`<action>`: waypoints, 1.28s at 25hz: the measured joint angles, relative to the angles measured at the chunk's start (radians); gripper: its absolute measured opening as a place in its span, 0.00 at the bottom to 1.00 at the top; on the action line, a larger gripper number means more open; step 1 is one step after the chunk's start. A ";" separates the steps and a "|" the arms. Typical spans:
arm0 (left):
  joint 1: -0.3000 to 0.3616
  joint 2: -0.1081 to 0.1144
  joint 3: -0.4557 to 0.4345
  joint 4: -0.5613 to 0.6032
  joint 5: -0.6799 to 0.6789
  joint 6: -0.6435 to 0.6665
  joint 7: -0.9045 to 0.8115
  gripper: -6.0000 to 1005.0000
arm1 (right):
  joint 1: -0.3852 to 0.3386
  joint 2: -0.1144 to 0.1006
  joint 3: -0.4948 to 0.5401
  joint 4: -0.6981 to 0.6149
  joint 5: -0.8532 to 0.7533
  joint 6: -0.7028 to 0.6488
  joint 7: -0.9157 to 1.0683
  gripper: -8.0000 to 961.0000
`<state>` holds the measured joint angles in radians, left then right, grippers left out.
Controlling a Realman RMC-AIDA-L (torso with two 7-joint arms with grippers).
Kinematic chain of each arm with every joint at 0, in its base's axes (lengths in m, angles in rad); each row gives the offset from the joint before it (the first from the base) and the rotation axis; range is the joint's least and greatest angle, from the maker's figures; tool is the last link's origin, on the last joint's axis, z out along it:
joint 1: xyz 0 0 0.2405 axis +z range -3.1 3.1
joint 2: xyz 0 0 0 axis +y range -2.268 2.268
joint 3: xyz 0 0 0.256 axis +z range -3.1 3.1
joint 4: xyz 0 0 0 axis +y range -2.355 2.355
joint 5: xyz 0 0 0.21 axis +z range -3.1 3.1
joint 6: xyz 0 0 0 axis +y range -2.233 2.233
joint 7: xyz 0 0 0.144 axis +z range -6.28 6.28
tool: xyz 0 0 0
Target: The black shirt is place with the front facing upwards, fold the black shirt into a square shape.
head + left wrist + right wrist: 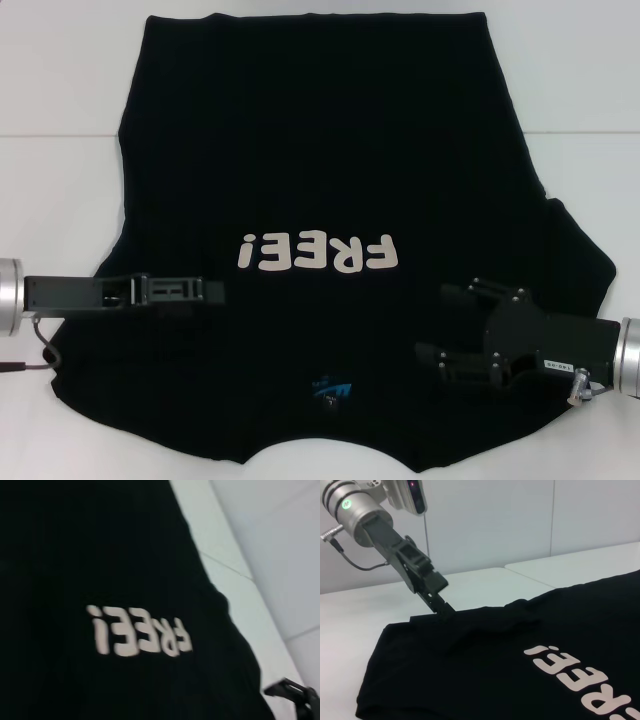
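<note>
Pincers, two of them, sit low over one black shirt [320, 180], one at each side of its near end. The left pincer [215, 291] reaches in from the left edge; in the right wrist view [445, 609] its narrow black tip comes down onto a raised ridge of cloth at the shirt's side, the fingers spread apart, and black on black makes the contact hard to read. The right pincer [450, 320] lies over the shirt's right near part, its two fingers [466, 292] spread apart with dark cloth showing between them; whether they touch the cloth I cannot tell. A corner of it peeks into the left wrist view [292, 691].

The shirt lies spread flat on the white tabletop [60, 80], front up, cream "FREE!" lettering [318, 253] across the chest, a small blue neck mark [332, 388] near the robot. Its near edge is within the frame, and the sleeves are hard to make out.
</note>
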<state>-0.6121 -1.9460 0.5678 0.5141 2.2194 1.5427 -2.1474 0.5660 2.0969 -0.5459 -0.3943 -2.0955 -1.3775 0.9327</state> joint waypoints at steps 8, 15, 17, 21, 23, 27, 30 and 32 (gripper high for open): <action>0.031 0.004 -0.016 0.005 -0.087 0.101 0.198 0.86 | -0.005 0.000 0.047 0.000 0.003 0.001 0.017 0.93; 0.090 -0.070 -0.017 0.018 -0.100 0.043 0.626 0.86 | -0.025 -0.021 0.120 -0.087 -0.004 0.032 0.369 0.93; 0.110 -0.097 -0.024 0.041 -0.109 0.034 0.737 0.86 | -0.037 -0.030 0.117 -0.152 -0.016 0.025 0.504 0.93; 0.127 -0.125 -0.016 0.083 -0.103 0.047 0.823 0.86 | -0.049 -0.059 0.116 -0.293 -0.084 -0.005 0.806 0.93; 0.130 -0.128 -0.007 0.087 -0.100 0.066 0.842 0.86 | -0.047 -0.083 0.113 -0.355 -0.130 -0.033 0.951 0.93; 0.136 -0.129 0.000 0.085 -0.099 0.118 0.908 0.86 | -0.028 -0.142 0.108 -0.438 -0.225 -0.117 1.190 0.93; 0.137 -0.133 0.004 0.083 -0.099 0.135 0.926 0.86 | -0.007 -0.183 0.107 -0.494 -0.312 -0.144 1.376 0.93; 0.138 -0.134 0.009 0.083 -0.098 0.136 0.929 0.86 | 0.012 -0.213 0.107 -0.510 -0.378 -0.151 1.492 0.93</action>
<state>-0.4745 -2.0798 0.5773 0.5973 2.1213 1.6791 -1.2181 0.5777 1.8838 -0.4392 -0.9044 -2.4733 -1.5286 2.4248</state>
